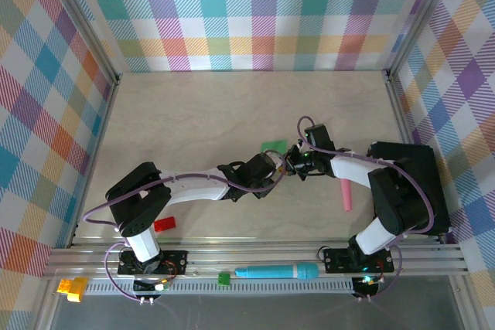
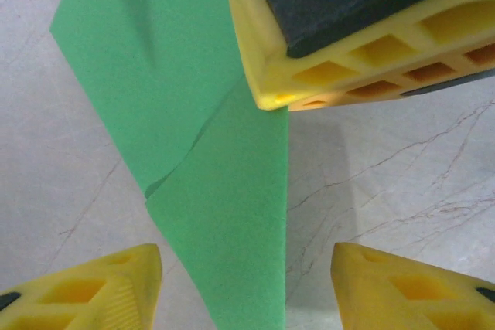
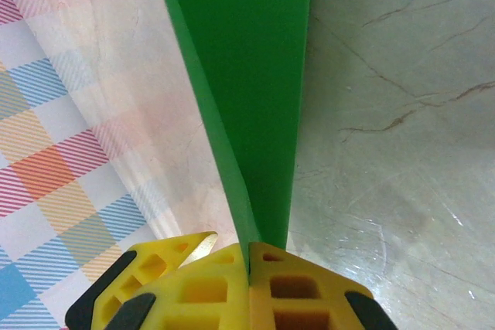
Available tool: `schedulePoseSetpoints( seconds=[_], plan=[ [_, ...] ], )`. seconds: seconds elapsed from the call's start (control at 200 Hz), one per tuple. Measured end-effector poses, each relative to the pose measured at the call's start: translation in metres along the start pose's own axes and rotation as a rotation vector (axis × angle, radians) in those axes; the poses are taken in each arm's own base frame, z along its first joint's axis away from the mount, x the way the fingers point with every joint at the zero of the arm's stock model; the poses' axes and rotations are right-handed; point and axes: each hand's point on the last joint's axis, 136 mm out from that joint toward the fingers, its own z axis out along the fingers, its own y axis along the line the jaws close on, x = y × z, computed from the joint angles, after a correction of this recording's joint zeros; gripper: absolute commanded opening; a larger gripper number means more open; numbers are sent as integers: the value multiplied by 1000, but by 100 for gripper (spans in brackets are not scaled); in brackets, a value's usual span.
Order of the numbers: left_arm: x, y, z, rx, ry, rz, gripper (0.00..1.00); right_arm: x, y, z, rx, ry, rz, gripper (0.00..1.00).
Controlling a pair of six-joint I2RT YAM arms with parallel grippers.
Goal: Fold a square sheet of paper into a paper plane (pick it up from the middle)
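The square sheet of paper (image 1: 273,145) is bright green and folded into a long, narrow, layered wedge; whether it makes the paper plane I cannot tell. My right gripper (image 3: 249,268) is shut on one end of it, and the paper (image 3: 247,75) runs away from the pinched fingers, held above the table. In the left wrist view the paper (image 2: 216,214) hangs between the fingers of my left gripper (image 2: 247,291), which stand open and clear of it. One right finger (image 2: 348,59) sits at the paper's upper edge. From above, the left gripper (image 1: 272,166) and right gripper (image 1: 296,161) meet mid-table.
A pink marker (image 1: 345,195) lies right of the grippers. A red block (image 1: 164,224) sits by the left arm's base. On the front rail are a teal marker (image 1: 276,272), a small green block (image 1: 224,277) and a yellow block (image 1: 71,288). Checked walls enclose the table.
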Motion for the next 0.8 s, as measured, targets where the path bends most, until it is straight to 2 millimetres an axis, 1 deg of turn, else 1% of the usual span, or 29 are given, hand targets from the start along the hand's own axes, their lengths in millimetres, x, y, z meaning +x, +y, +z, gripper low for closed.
schedulePoseSetpoints(
  seconds=[0.125,0.305,0.51,0.635,0.73,0.8],
  plan=[
    [1,1,1,-7,-4,10,52,1,1,0,-4,7,1,0],
    [7,3,3,-19,3,14,41,1,3,1,-3,19,9,0],
    [8,4,3,-25,3,16,29,1,3,2,2,26,16,0],
    [8,4,4,-25,3,13,23,1,2,1,8,29,25,12],
    [10,4,5,-29,7,12,20,-2,3,-1,9,24,23,24],
    [12,5,8,-33,13,13,18,-4,1,-2,14,21,29,35]
  ],
)
